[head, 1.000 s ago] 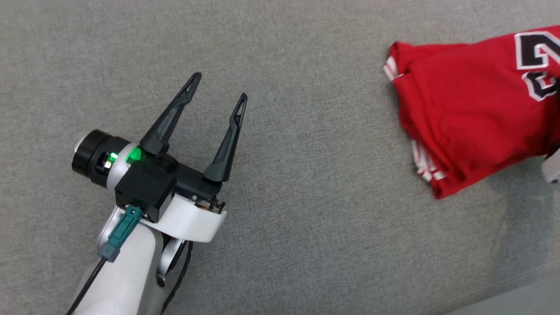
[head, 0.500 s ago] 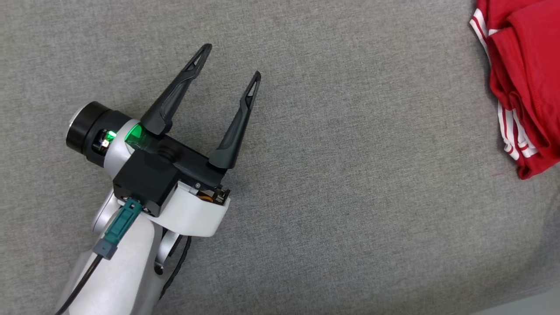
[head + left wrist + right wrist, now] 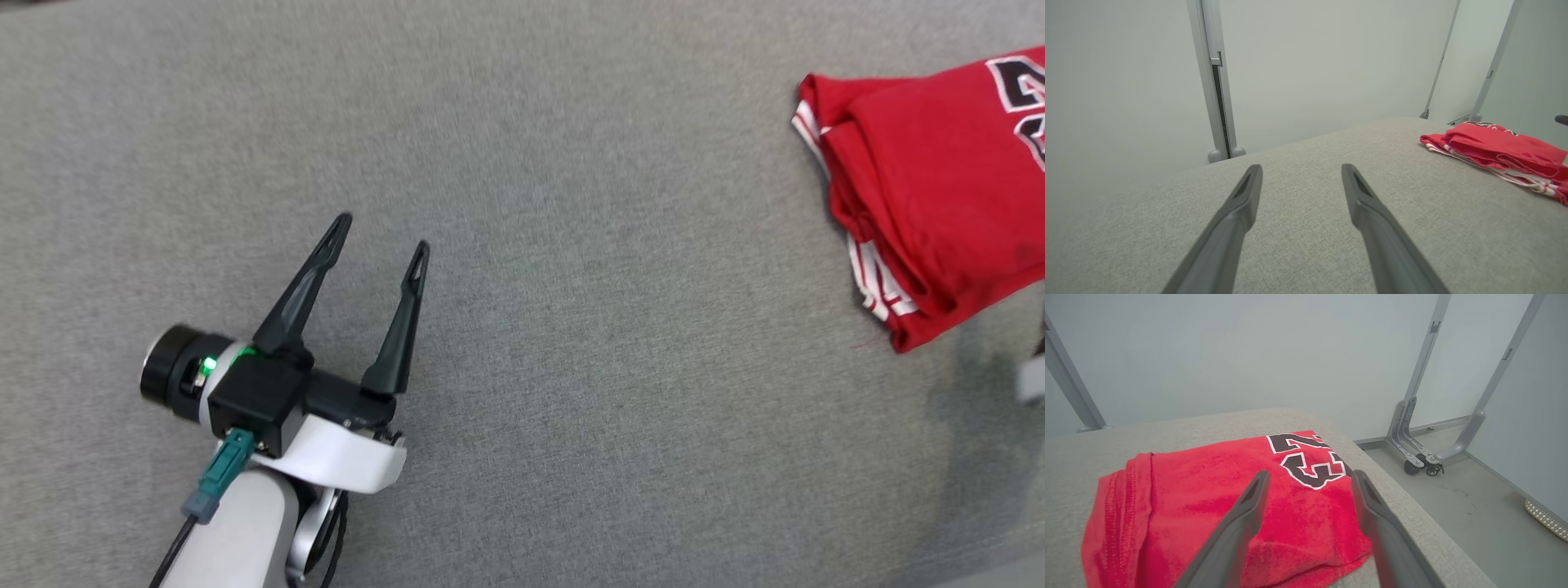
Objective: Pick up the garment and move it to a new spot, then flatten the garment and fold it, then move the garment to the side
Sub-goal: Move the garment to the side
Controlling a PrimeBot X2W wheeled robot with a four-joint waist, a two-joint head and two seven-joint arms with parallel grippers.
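The worktop [image 3: 620, 343] is covered in grey woven cloth, matt and slightly coarse. The garment [image 3: 922, 180] is red knit fabric, soft and a little fuzzy up close, with smooth black-and-white numerals [image 3: 1290, 440] and striped trim [image 3: 878, 290] at its edge. The left gripper [image 3: 382, 232] has matt dark plastic fingers [image 3: 302, 290], a black housing [image 3: 257, 396] and a glossy white shell [image 3: 351, 461]; the right gripper [image 3: 1310, 473] looks the same dull plastic. The posts [image 3: 1208, 81] beyond look like grey painted metal, satin-smooth.

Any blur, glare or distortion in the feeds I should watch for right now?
Head view: slightly smeared, no glare, a soft shadow below the red garment. Left wrist view: left gripper fingers soft near the lens, frame posts lean, likely lens distortion. Right wrist view: garment sharp, right gripper fingers blurred low down.
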